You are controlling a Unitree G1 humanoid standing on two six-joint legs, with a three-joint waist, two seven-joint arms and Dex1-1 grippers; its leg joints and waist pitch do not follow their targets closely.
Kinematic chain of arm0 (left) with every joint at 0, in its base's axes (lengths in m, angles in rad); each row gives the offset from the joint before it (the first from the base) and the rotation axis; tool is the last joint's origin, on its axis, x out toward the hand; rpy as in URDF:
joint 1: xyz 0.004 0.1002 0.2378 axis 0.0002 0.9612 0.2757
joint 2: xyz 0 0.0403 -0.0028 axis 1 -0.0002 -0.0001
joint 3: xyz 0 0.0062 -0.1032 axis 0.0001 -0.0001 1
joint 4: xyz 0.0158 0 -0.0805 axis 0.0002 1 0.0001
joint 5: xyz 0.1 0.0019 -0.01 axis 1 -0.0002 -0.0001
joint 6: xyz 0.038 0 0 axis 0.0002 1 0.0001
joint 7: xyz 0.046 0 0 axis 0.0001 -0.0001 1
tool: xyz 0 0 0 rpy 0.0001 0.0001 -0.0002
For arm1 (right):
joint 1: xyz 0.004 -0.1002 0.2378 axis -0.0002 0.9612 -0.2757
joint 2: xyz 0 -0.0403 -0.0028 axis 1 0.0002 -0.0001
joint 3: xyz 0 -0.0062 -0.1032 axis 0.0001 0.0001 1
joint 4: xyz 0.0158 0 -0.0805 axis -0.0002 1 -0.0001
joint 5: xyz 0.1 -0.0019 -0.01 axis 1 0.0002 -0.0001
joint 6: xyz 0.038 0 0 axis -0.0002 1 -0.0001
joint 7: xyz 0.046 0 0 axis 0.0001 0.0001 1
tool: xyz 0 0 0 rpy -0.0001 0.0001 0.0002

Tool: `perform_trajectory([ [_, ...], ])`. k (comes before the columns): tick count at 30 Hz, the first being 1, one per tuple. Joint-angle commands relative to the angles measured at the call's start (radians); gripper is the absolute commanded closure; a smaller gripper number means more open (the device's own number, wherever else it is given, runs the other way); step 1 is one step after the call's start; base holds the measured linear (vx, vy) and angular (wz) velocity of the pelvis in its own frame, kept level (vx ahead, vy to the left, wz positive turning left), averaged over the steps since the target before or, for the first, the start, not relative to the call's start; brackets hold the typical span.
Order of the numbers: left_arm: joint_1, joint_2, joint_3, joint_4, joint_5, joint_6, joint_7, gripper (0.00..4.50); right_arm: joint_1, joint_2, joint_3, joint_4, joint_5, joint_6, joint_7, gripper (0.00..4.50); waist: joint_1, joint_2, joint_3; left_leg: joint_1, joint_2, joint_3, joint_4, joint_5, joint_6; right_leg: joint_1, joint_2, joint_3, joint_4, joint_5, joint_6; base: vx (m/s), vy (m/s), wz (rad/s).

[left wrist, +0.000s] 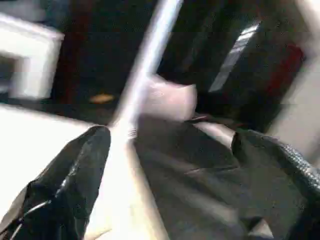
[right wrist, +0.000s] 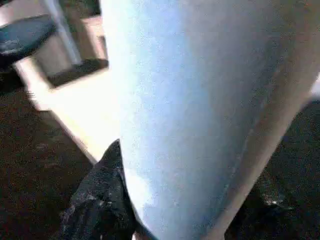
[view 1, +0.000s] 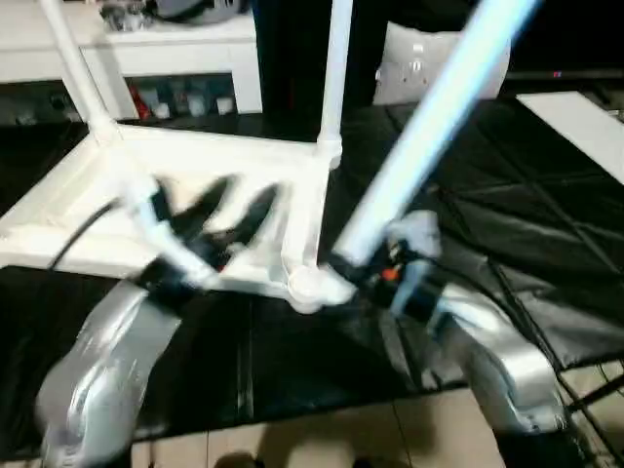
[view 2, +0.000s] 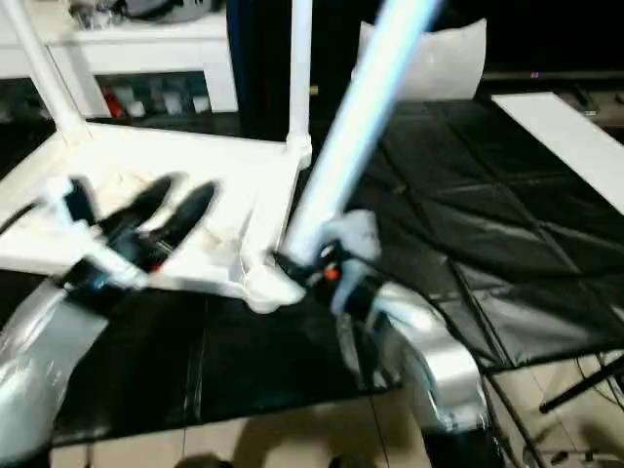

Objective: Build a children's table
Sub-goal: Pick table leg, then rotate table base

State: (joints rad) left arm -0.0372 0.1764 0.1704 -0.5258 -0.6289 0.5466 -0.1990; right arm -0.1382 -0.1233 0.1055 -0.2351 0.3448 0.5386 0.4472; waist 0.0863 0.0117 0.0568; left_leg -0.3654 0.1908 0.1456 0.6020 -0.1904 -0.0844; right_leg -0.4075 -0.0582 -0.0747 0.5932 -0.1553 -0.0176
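Low in the frame, the right gripper (view 1: 366, 265) is clenched around a white leg (view 1: 429, 122) that slants to the upper right. At lower left, the left gripper (view 1: 232, 216) (fingers spread, holding nothing) hovers over the upturned tabletop (view 1: 68, 200) at centre left. Two more legs (view 1: 334, 73) stand in its far corners.

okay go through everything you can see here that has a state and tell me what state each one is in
tabletop: upside down on the black mat, ribbed underside up.
far-left leg: standing in its corner socket.
far-right leg: standing in its corner socket.
third leg: tilted, held by the right gripper, lower end by the near corner socket; whether it is seated cannot be told.
left gripper: open, empty, over the tabletop.
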Motion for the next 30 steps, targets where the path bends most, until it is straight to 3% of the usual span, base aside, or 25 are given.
perform_trajectory([
  [1, 0.078, 0.006, -0.001, -0.057, 0.1, 0.07, 0.115, 0.0, 0.043, 0.002, -0.012, -0.096, -0.062, 0.066, -0.089, 2.61, -0.003, 0.002, -0.058, -0.001, 0.021, -0.002, -0.08, -0.262, -0.012, 0.041, -0.054, 0.038, -0.091, -0.49, 0.003, 0.0, 0.0, 0.0],
  [3, 0.103, 0.009, -0.007, -0.065, 0.131, 0.076, 0.133, 0.0, 0.058, 0.006, -0.009, -0.109, -0.086, 0.053, -0.106, 2.61, -0.003, 0.001, -0.056, -0.002, 0.019, 0.0, -0.079, -0.275, -0.016, 0.039, -0.054, 0.038, -0.096, -0.51, 0.024, 0.0, 0.0, 0.0],
  [4, 0.144, 0.005, -0.006, -0.065, 0.183, 0.06, 0.156, 0.0, 0.084, 0.016, -0.002, -0.122, -0.161, -0.008, -0.154, 2.61, -0.003, 0.002, -0.055, 0.002, 0.013, 0.001, -0.076, -0.292, -0.014, 0.033, -0.055, 0.035, -0.105, -0.561, 0.041, 0.0, 0.0, 0.0],
  [6, 0.175, 0.003, -0.011, -0.06, 0.224, 0.005, 0.153, 0.0, 0.104, 0.015, -0.003, -0.131, -0.151, -0.026, -0.174, 2.61, -0.005, -0.01, -0.049, 0.002, 0.009, 0.002, -0.074, -0.315, -0.015, 0.027, -0.054, 0.03, -0.12, -0.63, 0.074, 0.0, 0.0, 0.0],
  [7, 0.184, 0.009, -0.019, -0.06, 0.238, -0.009, 0.149, 0.0, 0.111, 0.012, -0.011, -0.129, -0.126, -0.032, -0.164, 2.61, -0.005, -0.007, -0.05, 0.009, 0.007, 0.0, -0.071, -0.341, -0.011, 0.024, -0.055, 0.026, -0.128, -0.673, 0.093, 0.0, 0.0, 0.0],
  [8, 0.202, 0.027, -0.045, -0.063, 0.266, -0.042, 0.132, 0.0, 0.125, 0.014, -0.031, -0.134, -0.078, -0.024, -0.151, 2.61, -0.005, -0.003, -0.05, 0.011, 0.009, -0.005, -0.075, -0.357, -0.008, 0.025, -0.055, 0.024, -0.128, -0.664, 0.094, 0.0, 0.0, 0.0],
  [10, 0.208, 0.026, -0.053, -0.063, 0.266, -0.046, 0.134, 0.0, 0.13, 0.014, -0.039, -0.133, -0.057, -0.012, -0.143, 2.61, -0.009, -0.001, -0.046, 0.019, 0.017, -0.009, -0.081, -0.409, 0.0, 0.022, -0.051, 0.015, -0.136, -0.637, 0.083, 0.0, 0.0, 0.0],
  [11, 0.209, 0.018, -0.054, -0.065, 0.257, -0.041, 0.145, 0.0, 0.13, 0.014, -0.04, -0.13, -0.053, -0.007, -0.14, 2.61, -0.01, 0.008, -0.046, 0.02, 0.018, -0.012, -0.083, -0.425, -0.002, 0.025, -0.052, 0.012, -0.135, -0.627, 0.075, 0.0, 0.0, 0.0],
  [12, 0.208, 0.014, -0.059, -0.067, 0.257, -0.033, 0.157, 0.0, 0.129, 0.012, -0.04, -0.125, -0.052, -0.01, -0.134, 2.61, -0.015, 0.005, -0.043, 0.016, 0.02, -0.015, -0.087, -0.452, -0.005, 0.032, -0.053, 0.006, -0.138, -0.625, 0.07, 0.0, 0.0, 0.0],
  [13, 0.206, 0.007, -0.066, -0.072, 0.257, -0.017, 0.168, 0.0, 0.129, 0.015, -0.042, -0.126, -0.049, -0.002, -0.127, 2.61, -0.015, 0.014, -0.045, 0.018, 0.021, -0.019, -0.089, -0.465, -0.009, 0.036, -0.057, 0.005, -0.135, -0.613, 0.062, 0.0, 0.0, 0.0],
  [15, 0.194, 0.005, -0.095, -0.074, 0.293, 0.004, 0.176, 0.0, 0.127, 0.031, -0.052, -0.128, -0.033, 0.014, -0.113, 2.61, -0.022, 0.003, -0.045, 0.014, 0.023, -0.021, -0.092, -0.47, -0.006, 0.042, -0.059, 0.003, -0.138, -0.593, 0.052, 0.0, 0.0, 0.0],
  [17, 0.19, 0.007, -0.099, -0.071, 0.297, 0.003, 0.17, 0.0, 0.124, 0.033, -0.052, -0.127, -0.033, 0.011, -0.112, 2.61, -0.025, 0.004, -0.042, 0.019, 0.02, -0.021, -0.091, -0.477, -0.008, 0.037, -0.062, 0.004, -0.14, -0.608, 0.05, 0.0, 0.0, 0.0],
  [20, 0.157, 0.014, -0.101, -0.05, 0.337, 0.013, 0.197, 0.0, 0.103, 0.012, -0.024, -0.113, -0.044, 0.009, -0.117, 2.61, -0.035, 0.005, -0.038, 0.02, 0.016, -0.023, -0.088, -0.494, -0.011, 0.04, -0.062, -0.005, -0.149, -0.658, 0.063, 0.0, 0.0, 0.0],
  [21, 0.141, 0.039, -0.116, -0.044, 0.368, 0.017, 0.197, 0.0, 0.093, 0.002, -0.008, -0.106, -0.046, 0.019, -0.112, 2.61, -0.019, 0.031, -0.028, -0.049, 0.015, -0.08, -0.146, -0.597, -0.008, 0.095, -0.066, -0.052, -0.099, -0.638, 0.032, 0.0, 0.0, 0.0],
  [22, 0.136, 0.036, -0.115, -0.041, 0.367, 0.034, 0.206, 0.0, 0.09, -0.001, 0.001, -0.101, -0.058, 0.015, -0.116, 2.61, -0.027, 0.033, -0.035, -0.056, 0.033, -0.126, -0.158, -0.706, -0.038, 0.106, -0.063, -0.039, -0.034, -0.475, -0.011, -0.043, -0.035, 0.42],
  [23, 0.134, 0.031, -0.113, -0.039, 0.363, 0.045, 0.214, 0.0, 0.088, -0.002, 0.007, -0.097, -0.066, 0.011, -0.118, 2.61, -0.028, 0.033, -0.035, -0.054, 0.041, -0.149, -0.166, -0.755, -0.059, 0.105, -0.06, -0.029, -0.016, -0.407, -0.04, -0.02, -0.083, 0.62],
  [24, 0.13, 0.028, -0.114, -0.037, 0.376, 0.032, 0.222, 0.0, 0.087, -0.002, 0.011, -0.092, -0.076, 0.007, -0.114, 2.61, -0.03, 0.034, -0.028, -0.044, 0.065, -0.192, -0.195, -0.823, -0.068, 0.093, -0.041, -0.026, 0.019, -0.352, -0.087, -0.02, -0.083, 0.62],
  [25, 0.127, 0.021, -0.111, -0.036, 0.385, 0.019, 0.232, 0.0, 0.086, -0.002, 0.015, -0.088, -0.084, 0.004, -0.109, 2.61, -0.019, 0.036, -0.021, -0.049, 0.073, -0.208, -0.215, -0.838, -0.054, 0.083, -0.03, -0.011, 0.063, -0.356, -0.129, 0.005, -0.152, 0.74],
  [26, 0.126, 0.005, -0.096, -0.046, 0.379, 0.02, 0.247, 0.0, 0.091, 0.008, 0.01, -0.087, -0.073, 0.01, -0.107, 2.61, -0.015, 0.031, -0.021, -0.05, 0.079, -0.22, -0.227, -0.84, -0.046, 0.08, -0.021, 0.0, 0.09, -0.366, -0.145, 0.016, -0.234, 0.88],
  [27, 0.129, 0.01, -0.094, -0.057, 0.386, 0.032, 0.252, 0.0, 0.095, 0.019, 0.0, -0.086, -0.058, 0.017, -0.112, 2.61, 0.009, 0.021, -0.021, -0.067, 0.047, -0.194, -0.208, -0.775, -0.027, 0.071, -0.013, 0.029, 0.095, -0.431, -0.18, 0.016, -0.234, 0.88],
  [28, 0.129, 0.011, -0.094, -0.057, 0.386, 0.032, 0.252, 0.0, 0.095, 0.019, 0.0, -0.086, -0.058, 0.017, -0.112, 2.61, 0.008, -0.009, -0.023, -0.055, -0.013, -0.155, -0.122, -0.654, -0.026, 0.041, -0.029, 0.045, 0.005, -0.59, -0.208, 0.085, -0.253, 1.04],
  [29, 0.137, 0.009, -0.089, -0.065, 0.39, 0.033, 0.254, 0.0, 0.102, 0.034, -0.011, -0.09, -0.029, 0.023, -0.113, 2.61, -0.002, -0.025, 0.009, 0.047, -0.128, -0.007, 0.223, -0.309, 0.118, -0.064, -0.043, 0.109, -0.189, -1.15, -0.196, 0.158, -0.207, 0.65],
  [30, 0.139, 0.002, -0.081, -0.067, 0.385, 0.039, 0.257, 0.0, 0.105, 0.033, -0.009, -0.094, -0.025, 0.024, -0.113, 2.61, 0.025, -0.027, 0.001, 0.008, -0.12, -0.008, 0.199, -0.305, 0.133, 0.011, -0.068, 0.16, -0.168, -1.13, -0.134, 0.158, -0.207, 0.65],
])
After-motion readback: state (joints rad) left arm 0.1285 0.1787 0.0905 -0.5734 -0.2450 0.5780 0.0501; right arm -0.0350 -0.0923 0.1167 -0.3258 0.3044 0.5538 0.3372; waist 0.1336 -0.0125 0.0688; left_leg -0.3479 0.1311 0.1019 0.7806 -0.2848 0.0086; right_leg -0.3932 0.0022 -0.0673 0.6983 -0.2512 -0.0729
